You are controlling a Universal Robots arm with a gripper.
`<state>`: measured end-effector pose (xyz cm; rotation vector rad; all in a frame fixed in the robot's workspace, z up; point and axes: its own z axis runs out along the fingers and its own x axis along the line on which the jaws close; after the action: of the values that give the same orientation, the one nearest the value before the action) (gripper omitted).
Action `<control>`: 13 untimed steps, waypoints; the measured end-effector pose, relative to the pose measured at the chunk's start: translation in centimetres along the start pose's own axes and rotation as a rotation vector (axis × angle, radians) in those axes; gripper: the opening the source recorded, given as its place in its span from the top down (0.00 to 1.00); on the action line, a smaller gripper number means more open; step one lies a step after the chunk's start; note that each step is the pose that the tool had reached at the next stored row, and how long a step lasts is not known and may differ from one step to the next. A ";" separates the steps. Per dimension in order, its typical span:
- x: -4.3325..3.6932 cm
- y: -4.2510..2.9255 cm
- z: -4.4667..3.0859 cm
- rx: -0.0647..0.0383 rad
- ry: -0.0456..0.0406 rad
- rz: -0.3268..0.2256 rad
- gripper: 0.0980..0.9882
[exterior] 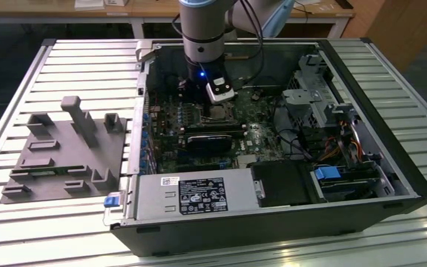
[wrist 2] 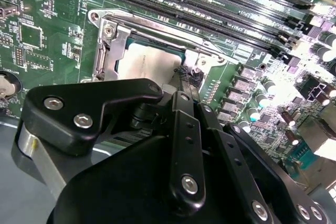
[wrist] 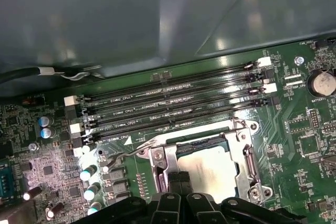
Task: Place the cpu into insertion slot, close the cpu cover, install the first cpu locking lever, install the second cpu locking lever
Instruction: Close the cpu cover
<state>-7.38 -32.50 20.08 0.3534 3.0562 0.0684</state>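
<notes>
The cpu (wrist: 210, 167) lies flat in the insertion slot (exterior: 215, 115), just ahead of my claw (wrist: 179, 178), with the cpu cover (wrist: 245, 156) down around it. My fingers are pressed together at the cover's edge, with nothing visible between them. Beyond the socket from my claw run the long memory slots (wrist: 173, 103) on the green motherboard (wrist: 299, 145).

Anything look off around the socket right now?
Nothing stands out. The cpu lies flat and square under the cpu cover, which looks lowered. No bent or loose parts are visible. The pincer sits at the cover's edge.
</notes>
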 end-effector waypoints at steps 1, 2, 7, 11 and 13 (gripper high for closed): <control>0.00 0.00 -0.02 0.000 0.0000 0.000 1.00; -0.01 0.00 -0.06 0.000 0.0001 0.000 1.00; 0.05 -0.01 -0.12 0.000 0.0003 -0.006 1.00; 0.20 -0.04 -0.13 -0.002 0.0017 -0.031 1.00; 0.22 -0.05 -0.13 -0.003 0.0026 -0.049 1.00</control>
<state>-7.62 -32.50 20.19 0.2780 3.0651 0.0707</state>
